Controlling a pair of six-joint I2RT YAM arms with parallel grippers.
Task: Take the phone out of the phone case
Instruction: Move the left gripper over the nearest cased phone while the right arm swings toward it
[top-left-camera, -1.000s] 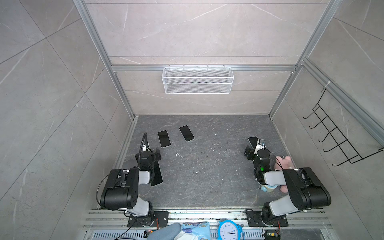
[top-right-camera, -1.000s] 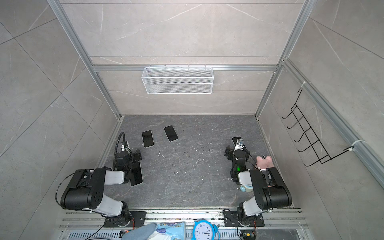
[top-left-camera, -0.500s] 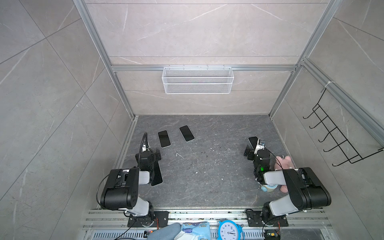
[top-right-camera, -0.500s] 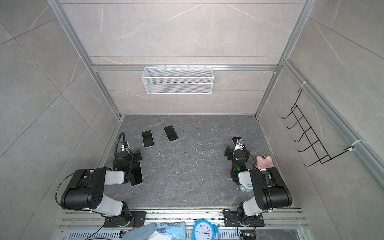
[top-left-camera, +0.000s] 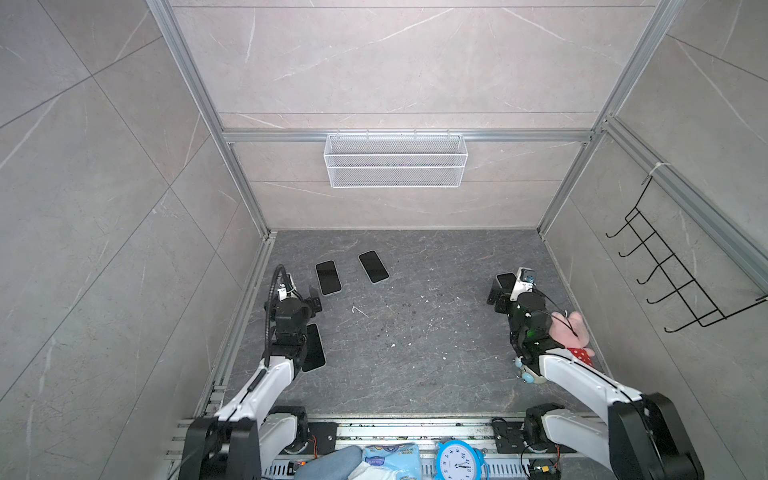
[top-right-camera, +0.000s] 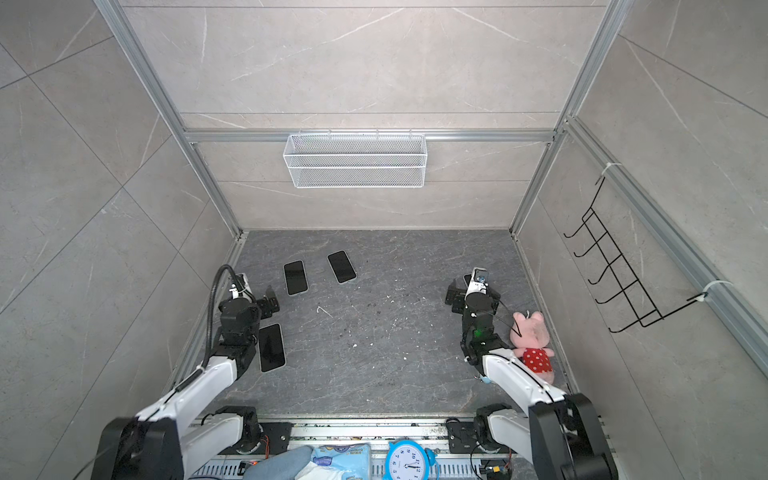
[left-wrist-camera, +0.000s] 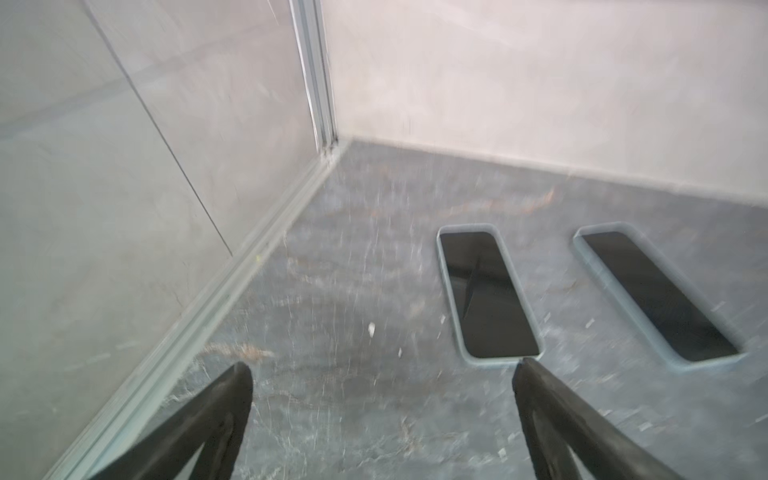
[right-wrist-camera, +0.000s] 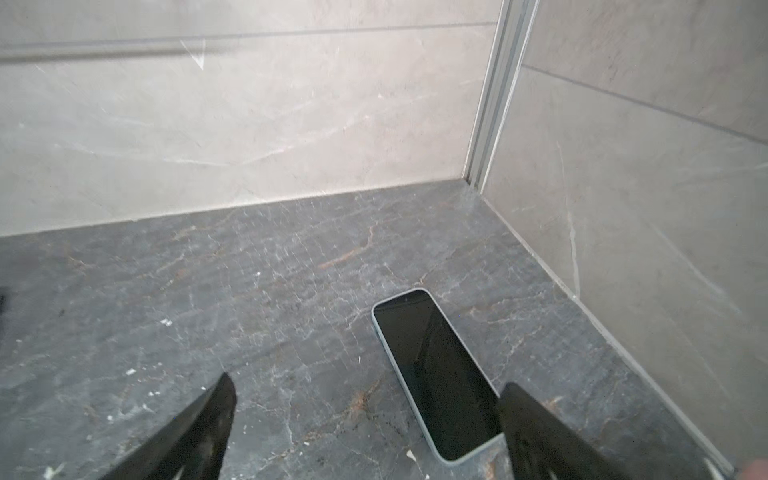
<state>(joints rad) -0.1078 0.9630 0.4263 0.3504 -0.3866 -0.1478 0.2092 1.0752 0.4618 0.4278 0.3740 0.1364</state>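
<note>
Grey stone worktop (top-left-camera: 415, 332) in tiled booth, wire basket (top-left-camera: 395, 160) on back wall. Four phones face up, screens dark; pale case rims (left-wrist-camera: 490, 361) on the ones we see close. Can't tell which is the target.

Left tool (left-wrist-camera: 380, 370) wide open, empty, well above worktop. Near-left phone (left-wrist-camera: 488, 295) sits just ahead + inboard of it, near end almost at one fingertip (left-wrist-camera: 532, 382), long axis front-to-back, in line w/ tool's reach. Far-left phone (left-wrist-camera: 656, 295) beside it, further inboard. Forearm phone (top-left-camera: 316, 349) lies behind the tool, beside left arm (top-left-camera: 274, 374).

Right tool (right-wrist-camera: 365, 382) also wide, empty. Right phone (right-wrist-camera: 436, 374) just ahead, near end hidden behind one finger (right-wrist-camera: 523, 411), axis angled back and to the left.

We reckon either arm needs a short sideways shift, and its tool lowered and tilted down, to straddle its phone across the short axis.
</note>
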